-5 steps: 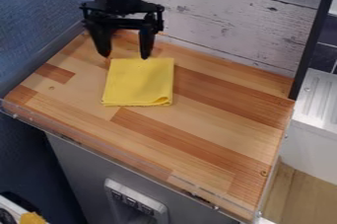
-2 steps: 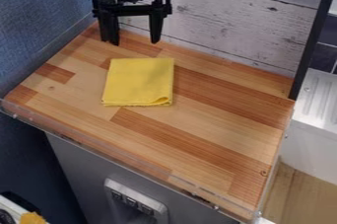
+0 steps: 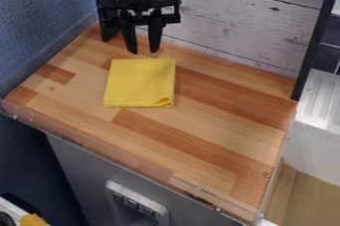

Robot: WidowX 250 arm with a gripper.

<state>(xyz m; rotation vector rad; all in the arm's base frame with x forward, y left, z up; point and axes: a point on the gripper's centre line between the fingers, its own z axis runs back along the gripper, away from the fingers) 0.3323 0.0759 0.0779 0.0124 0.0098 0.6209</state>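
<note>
Perhaps the claw [image 3: 144, 51], a bit open at the upper left, needed to go slow and pinch the yellow cloth [image 3: 139, 82] by its edge.

A striped, light-and-reddish-brown wooden countertop [image 3: 219, 135] has a clear plastic strip [image 3: 142, 163] along its near edge. Left of the countertop is a textured blue panel [image 3: 40, 16]; behind it, whitewashed wooden planks [image 3: 232, 26]. At its far right corner stands a slim black post [image 3: 317, 36], with a ribbed white surface [image 3: 322, 95] to its right. Below its near edge is a flat grey panel [image 3: 79, 170].
</note>
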